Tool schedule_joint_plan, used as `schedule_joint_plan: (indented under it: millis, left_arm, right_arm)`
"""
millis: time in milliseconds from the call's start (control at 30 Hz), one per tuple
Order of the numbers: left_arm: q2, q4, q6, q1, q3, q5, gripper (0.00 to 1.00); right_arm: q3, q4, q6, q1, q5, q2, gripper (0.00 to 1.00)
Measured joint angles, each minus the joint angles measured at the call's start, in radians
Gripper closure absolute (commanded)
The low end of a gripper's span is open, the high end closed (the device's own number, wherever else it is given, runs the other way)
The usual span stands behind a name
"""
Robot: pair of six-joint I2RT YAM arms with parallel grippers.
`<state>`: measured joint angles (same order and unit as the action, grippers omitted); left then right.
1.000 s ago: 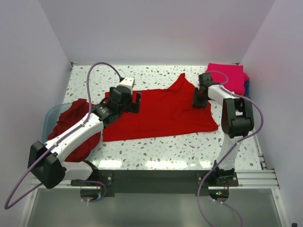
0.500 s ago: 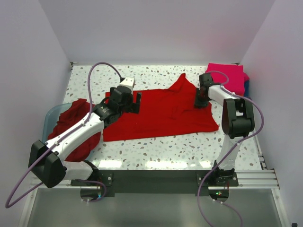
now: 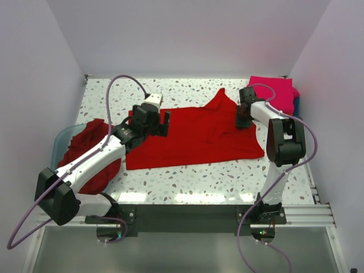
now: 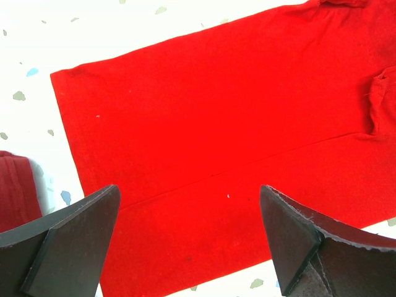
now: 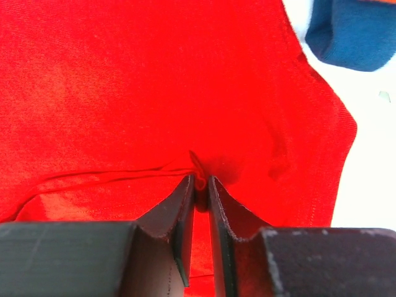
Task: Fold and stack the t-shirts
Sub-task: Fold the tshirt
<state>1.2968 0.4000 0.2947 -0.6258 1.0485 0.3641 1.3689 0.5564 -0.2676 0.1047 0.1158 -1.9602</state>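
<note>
Right end effector [image 5: 199, 183] on one t-shirt [image 3: 193, 136]

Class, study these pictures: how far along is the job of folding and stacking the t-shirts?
Done: a folded pink shirt lies at the far right corner. In hand: the red t-shirt lies spread out; the right claw pinches a fold of it, the left claw hangs open above it. Left: folding it, plus the dark red cloth heaped in the tub.

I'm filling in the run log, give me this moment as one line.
phase: fold red t-shirt | left gripper: open, over its left end | right gripper: pinching its right end | pink t-shirt: folded, far right corner
</note>
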Motion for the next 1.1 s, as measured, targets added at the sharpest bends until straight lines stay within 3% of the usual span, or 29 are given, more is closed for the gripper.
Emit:
schedule_joint_plan:
  millis: [133,433,533,633,1100]
  left_arm:
    - [0.006,0.0,0.0,0.0,0.0,-0.005,0.0]
    - [0.014,0.0,0.0,0.0,0.0,-0.02,0.0]
    - [0.015,0.0,0.0,0.0,0.0,-0.021,0.0]
    - [0.016,0.0,0.0,0.001,0.0,-0.025,0.0]
    - [0.042,0.001,0.0,0.002,0.0,-0.037,0.0]
  right_arm:
    - [0.003,0.005,0.007,0.0,0.014,0.0,0.74]
    - [0.014,0.009,0.022,0.0,0.025,0.0,0.78]
    - [0.021,0.011,0.025,0.0,0.025,0.0,0.82]
    - [0.026,0.012,0.031,0.0,0.027,0.0,0.99]
    - [0.188,0.025,0.061,0.0,0.006,-0.034,1.0]
